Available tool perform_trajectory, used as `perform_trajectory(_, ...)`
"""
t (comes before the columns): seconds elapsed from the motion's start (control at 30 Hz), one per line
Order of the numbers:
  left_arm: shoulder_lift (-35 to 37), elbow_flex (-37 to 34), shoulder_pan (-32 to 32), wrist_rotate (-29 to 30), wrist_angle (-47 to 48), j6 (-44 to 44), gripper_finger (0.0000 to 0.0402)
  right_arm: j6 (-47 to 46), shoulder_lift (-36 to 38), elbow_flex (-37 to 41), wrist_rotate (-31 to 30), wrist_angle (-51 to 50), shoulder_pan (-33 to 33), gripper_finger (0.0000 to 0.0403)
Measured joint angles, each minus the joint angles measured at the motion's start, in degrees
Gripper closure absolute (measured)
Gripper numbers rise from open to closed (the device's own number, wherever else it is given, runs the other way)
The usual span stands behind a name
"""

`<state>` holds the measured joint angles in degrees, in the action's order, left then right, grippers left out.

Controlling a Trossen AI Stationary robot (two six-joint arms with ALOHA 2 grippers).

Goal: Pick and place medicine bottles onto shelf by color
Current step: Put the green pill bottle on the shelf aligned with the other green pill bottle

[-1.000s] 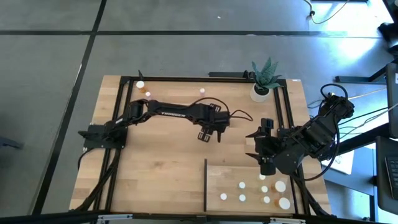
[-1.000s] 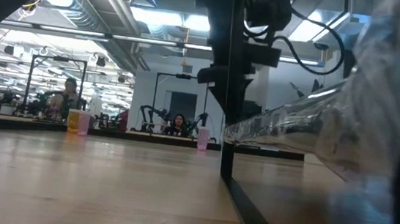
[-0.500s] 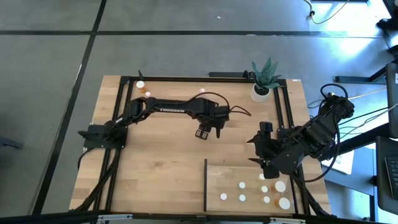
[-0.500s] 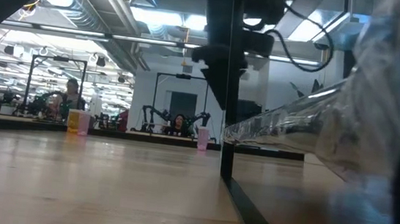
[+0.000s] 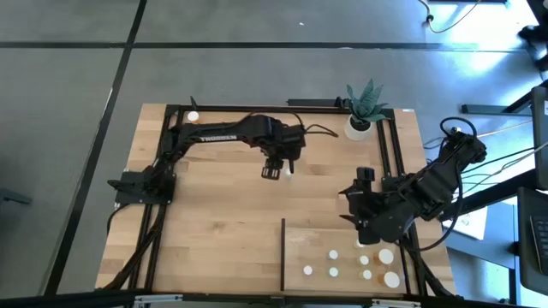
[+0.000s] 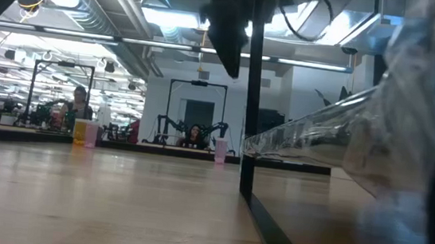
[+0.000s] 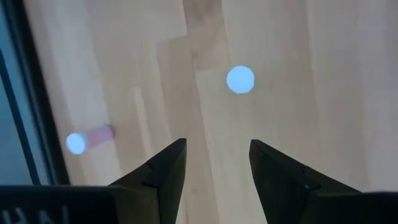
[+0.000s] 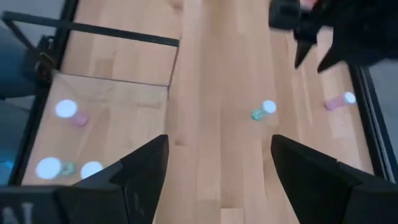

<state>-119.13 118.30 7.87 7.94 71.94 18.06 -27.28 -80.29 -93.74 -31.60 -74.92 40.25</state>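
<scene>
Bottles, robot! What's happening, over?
Left gripper open, empty, over a loose bottle. Right gripper open, waiting by the shelf. Nothing in the way.

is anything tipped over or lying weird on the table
No: one pink bottle stands upright on the tabletop near the dark frame rail, cap pointing up. The white-capped bottle ahead of the left gripper stands upright, as do those on the shelf. Nothing looks spilled or damaged.
</scene>
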Motion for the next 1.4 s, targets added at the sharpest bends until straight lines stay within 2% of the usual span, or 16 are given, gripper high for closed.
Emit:
perform_trajectory(0.17,4.0,0.0,-0.2,0.0,2.7,-2.4,0.0233,-2.7,0.0,1.9,-2.4,0.4,-1.4,0.0118)
perform_trajectory(0.3,7.7,-1.0,-0.3,0.0,4.5,-5.6,0.0233,-2.4,-0.1,3.5,-1.0,0.5,-5.4,0.0118)
perform_trajectory(0.43,14.3,-7.4,-0.6,0.0,3.4,-7.8,0.0233,1.2,-0.2,4.4,2.0,1.7,-10.0,0.0118)
perform_trajectory(0.73,31.7,-26.1,-3.8,0.7,-4.9,-12.7,0.0233,16.3,-1.0,8.1,7.1,15.3,-19.3,0.0118)
perform_trajectory(0.9,40.6,-34.9,-5.5,5.3,-6.9,-15.4,0.0233,19.2,-1.1,12.7,12.7,24.1,-24.5,0.0118)
perform_trajectory(1.0,45.2,-38.7,-6.2,7.7,-8.3,-17.2,0.0233,20.5,-1.1,15.3,12.8,29.1,-27.4,0.0118)
perform_trajectory(1.17,51.2,-43.9,-6.6,7.8,-11.0,-18.0,0.0233,21.9,-2.5,18.3,14.7,34.9,-31.5,0.0118)
perform_trajectory(1.4,54.9,-49.2,-6.6,7.9,-13.1,-19.0,0.0233,23.4,-7.7,20.2,19.6,37.1,-36.6,0.0118)
